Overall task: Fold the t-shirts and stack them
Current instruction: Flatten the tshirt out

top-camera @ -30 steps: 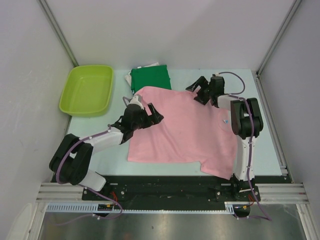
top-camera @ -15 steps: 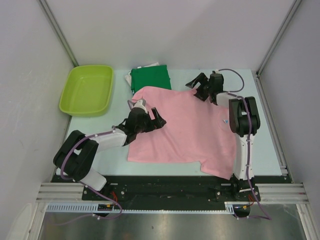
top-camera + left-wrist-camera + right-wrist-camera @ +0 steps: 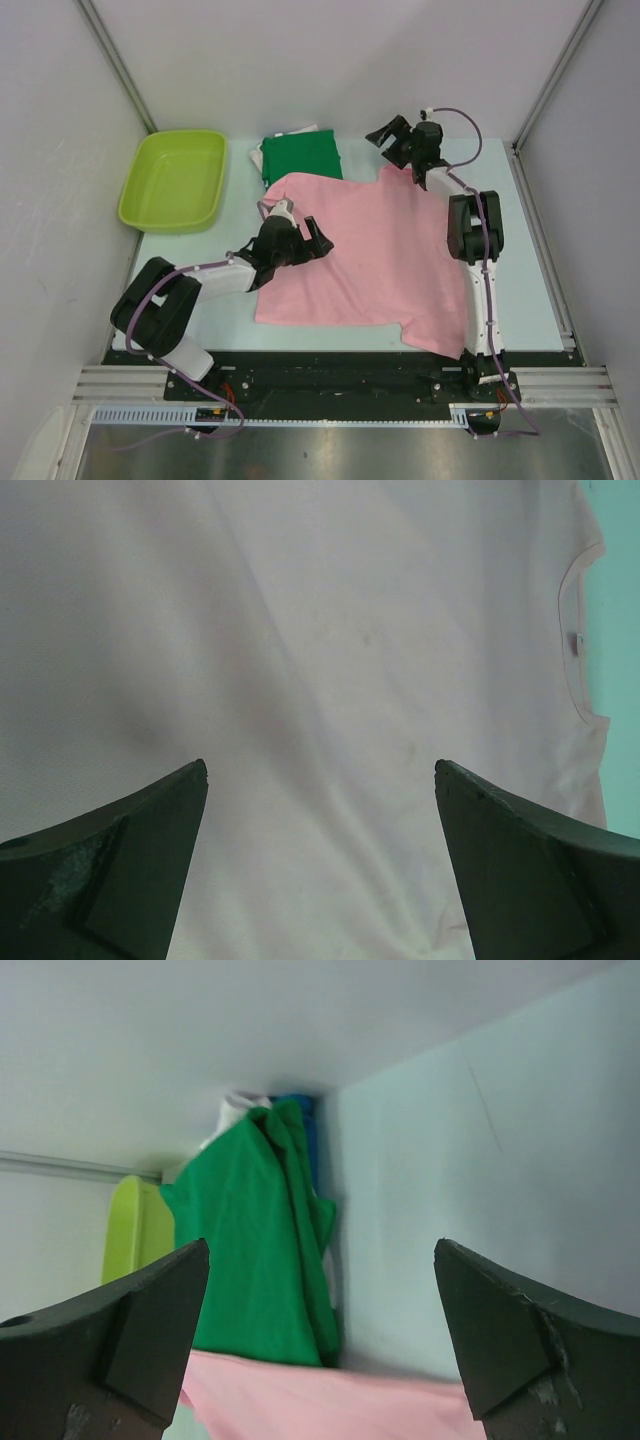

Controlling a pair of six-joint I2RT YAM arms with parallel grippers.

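Left claw spread apart, low over pink t-shirt, left of its middle, possibly touching cloth. Right claw likewise apart and empty, at far edge of that shirt, facing folded green t-shirt.

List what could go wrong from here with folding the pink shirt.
1. The pink t-shirt has its far edge against the green folded shirt; dragging the pink cloth may pull that stack askew.
2. The right arm stretches above the shirt's right side, so a fold across could snag on it.
3. The left gripper hangs open over mid-cloth and the right gripper holds nothing; a pinch there may bunch the cloth.
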